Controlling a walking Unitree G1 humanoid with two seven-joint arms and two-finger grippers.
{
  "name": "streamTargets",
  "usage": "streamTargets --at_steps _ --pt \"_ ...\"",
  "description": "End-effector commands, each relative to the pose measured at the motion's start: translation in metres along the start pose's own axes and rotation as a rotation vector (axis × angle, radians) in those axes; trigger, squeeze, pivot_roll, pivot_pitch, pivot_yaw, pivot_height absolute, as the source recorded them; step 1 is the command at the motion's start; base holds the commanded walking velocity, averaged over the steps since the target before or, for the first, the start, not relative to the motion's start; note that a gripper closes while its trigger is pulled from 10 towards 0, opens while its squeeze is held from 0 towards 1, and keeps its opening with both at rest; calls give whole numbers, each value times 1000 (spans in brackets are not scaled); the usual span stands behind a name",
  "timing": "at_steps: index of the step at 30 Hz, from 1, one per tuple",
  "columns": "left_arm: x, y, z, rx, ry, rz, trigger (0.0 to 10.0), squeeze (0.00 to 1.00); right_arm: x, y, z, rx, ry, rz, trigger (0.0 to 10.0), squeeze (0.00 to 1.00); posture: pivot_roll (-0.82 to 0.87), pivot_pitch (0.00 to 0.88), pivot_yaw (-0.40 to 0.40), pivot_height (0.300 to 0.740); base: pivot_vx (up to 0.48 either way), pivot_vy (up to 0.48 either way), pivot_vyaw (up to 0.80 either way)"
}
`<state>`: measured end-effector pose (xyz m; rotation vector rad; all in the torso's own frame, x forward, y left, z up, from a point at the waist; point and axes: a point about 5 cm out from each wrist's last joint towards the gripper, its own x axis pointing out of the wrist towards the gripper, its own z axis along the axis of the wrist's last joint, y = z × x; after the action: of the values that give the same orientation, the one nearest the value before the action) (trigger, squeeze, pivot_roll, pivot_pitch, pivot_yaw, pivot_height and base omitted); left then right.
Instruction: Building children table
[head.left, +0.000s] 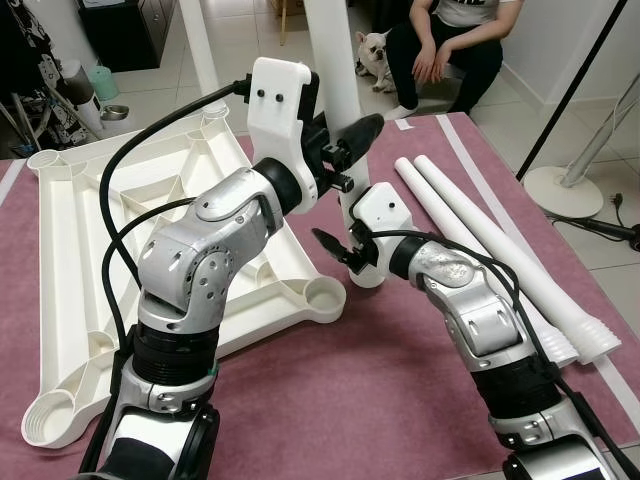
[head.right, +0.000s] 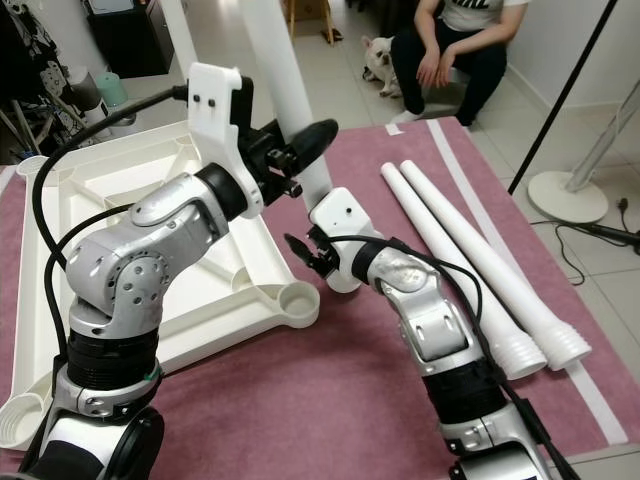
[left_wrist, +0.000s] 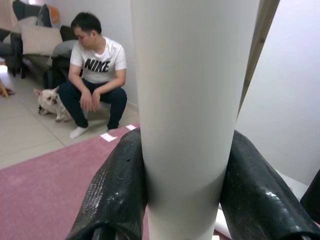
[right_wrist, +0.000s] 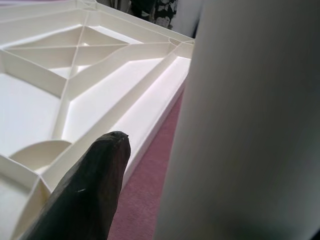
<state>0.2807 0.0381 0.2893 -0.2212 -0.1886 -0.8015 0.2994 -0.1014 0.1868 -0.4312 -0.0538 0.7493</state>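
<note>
Table leg (head.left: 335, 60), stiff, light, slick plastic, stands upright at twelve o'clock: left gripper (head.left: 352, 140) clamps mid-shaft, right gripper (head.left: 345, 250) sits open by its lower part.

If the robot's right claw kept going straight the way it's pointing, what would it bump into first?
Probably the white tabletop lying upside down on the mat. The right claw sits low beside the upright leg and points toward the tabletop's near edge, with only a strip of purple mat between. Depth is hard to judge.

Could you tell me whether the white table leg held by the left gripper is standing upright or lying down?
Upright: the white plastic table leg rises vertically, gripped by the left gripper above, with the right gripper open lower down.
</note>
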Motion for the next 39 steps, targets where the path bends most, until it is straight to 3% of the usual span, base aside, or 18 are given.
streamTargets --at_steps 1,2,3,4,5,12,13,14,15,17,18,22,23,25,26,34,38,39 --pt "-3 -12 18 59 -107 -130 0 0 1 11 -6 36 24 57 9137 0 -6 0 79 740 0 0 0" --pt "-3 -13 18 65 -110 -133 0 0 1 11 -6 50 24 63 9137 0 -6 0 79 740 0 0 0" --pt "-3 -14 18 65 -113 -141 0 0 1 11 -5 55 16 65 4784 0 -4 0 79 740 0 0 0" --pt "-3 -14 18 65 -113 -141 0 0 1 11 -5 55 16 65 4784 0 -4 0 79 740 0 0 0" --pt "-3 -15 17 65 -114 -148 0 0 2 10 -3 55 2 57 0 0 -4 0 79 740 0 0 0" --pt "-9 -17 11 73 -112 -169 353 0 0 1 7 63 -80 -14 0 0 -4 0 75 740 0 0 0" --pt "-10 -17 8 71 -100 -175 10000 0 -1 -1 8 56 -88 -34 0 0 -3 0 76 740 0 0 0" --pt "-11 -16 7 68 -92 -178 10000 0 -1 -3 9 52 -94 -48 0 0 -3 0 76 740 0 0 0" --pt "-12 -17 5 56 -86 -203 10000 357 -2 -5 9 43 -93 -67 0 0 -5 0 77 740 0 0 0" --pt "-12 -17 5 56 -86 -203 10000 357 -2 -5 9 43 -93 -67 0 0 -5 0 77 740 0 0 0" --pt "-22 -16 5 -8 -81 -275 10000 1000 -3 -11 10 19 -108 -140 0 0 -5 0 80 740 0 0 0" --pt "-27 -15 6 -40 -77 -314 10000 1000 -4 -16 11 18 -119 -193 0 0 -4 0 83 740 0 0 0" --pt "-33 -12 8 -72 -80 -344 10000 0 -4 -21 12 29 -131 -235 4275 0 -4 0 83 740 0 0 0" --pt "-33 -12 8 -72 -80 -344 10000 0 -4 -21 12 29 -131 -235 4275 0 -4 0 83 740 0 0 0" --pt "-38 -10 10 -89 -80 -368 10000 0 -5 -26 12 31 -140 -271 10000 0 -4 0 88 740 0 0 0" --pt "-57 16 8 -162 -84 -320 10000 0 -12 -47 7 29 -118 -418 10000 0 -6 0 99 740 0 0 0" --pt "-64 24 1 -126 -36 -281 10000 0 -18 -57 6 29 -127 -467 10000 0 -3 0 100 740 0 0 0" --pt "-69 30 -10 -56 38 -243 10000 0 -22 -61 10 35 -155 -478 10000 0 -3 0 100 740 0 0 0"
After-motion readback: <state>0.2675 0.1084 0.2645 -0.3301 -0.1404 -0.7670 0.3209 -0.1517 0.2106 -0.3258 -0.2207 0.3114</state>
